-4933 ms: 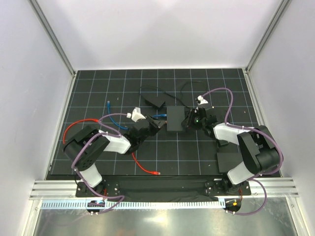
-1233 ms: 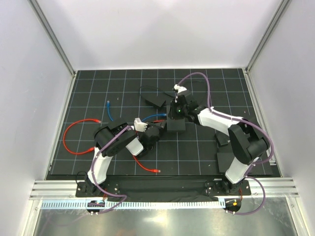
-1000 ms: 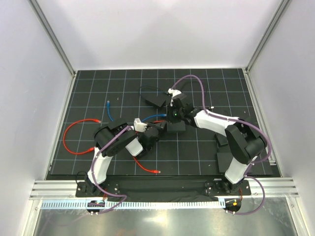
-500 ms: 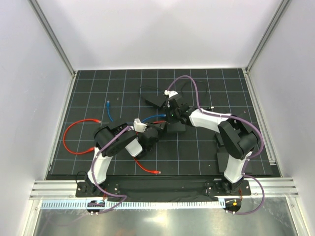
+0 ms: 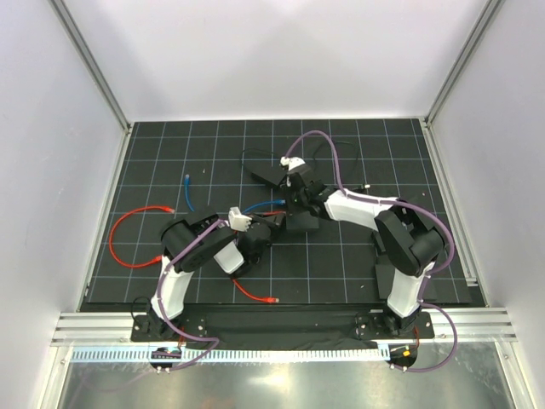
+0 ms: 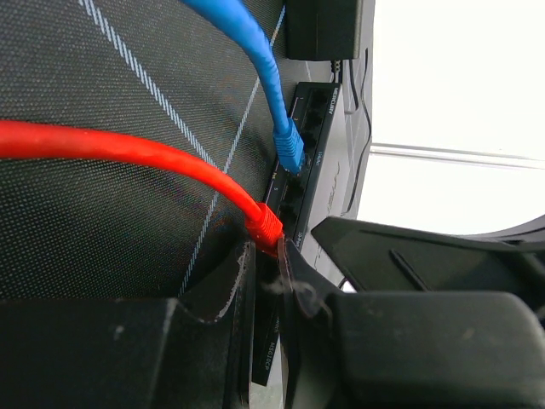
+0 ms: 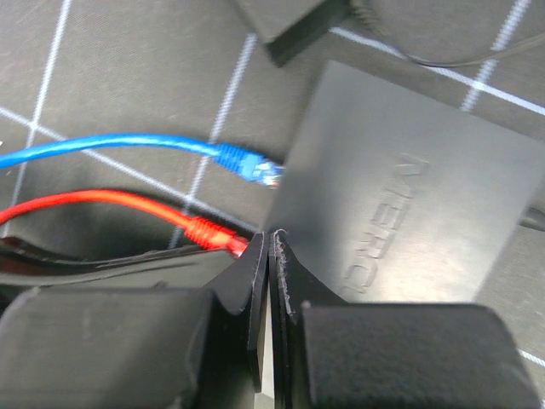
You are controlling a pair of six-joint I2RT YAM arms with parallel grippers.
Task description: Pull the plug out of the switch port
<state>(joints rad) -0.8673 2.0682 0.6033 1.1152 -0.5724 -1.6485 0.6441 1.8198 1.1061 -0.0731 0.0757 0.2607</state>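
The switch (image 5: 305,223), a flat matte-black box, lies mid-table; it also shows in the left wrist view (image 6: 328,162) and the right wrist view (image 7: 400,196). A red plug (image 6: 266,226) and a blue plug (image 6: 290,152) sit in its socket row. My left gripper (image 6: 266,247) is closed on the red plug at its fingertips. My right gripper (image 7: 269,239) is shut and empty, its tips on the switch's top near the socket edge, beside the red plug (image 7: 223,239) and the blue plug (image 7: 251,166). From above, the left gripper (image 5: 274,223) and the right gripper (image 5: 294,204) meet at the switch.
A small black power brick (image 5: 268,175) with a thin cord lies just behind the switch. The red cable (image 5: 136,230) loops to the left and a loose red end (image 5: 271,300) lies near the front. A blue cable end (image 5: 188,192) lies left. A thin black plate (image 5: 393,277) lies right.
My right gripper has swung left from the switch's right side to over its far left part. My left gripper stays at the socket edge, its arm posture changed.
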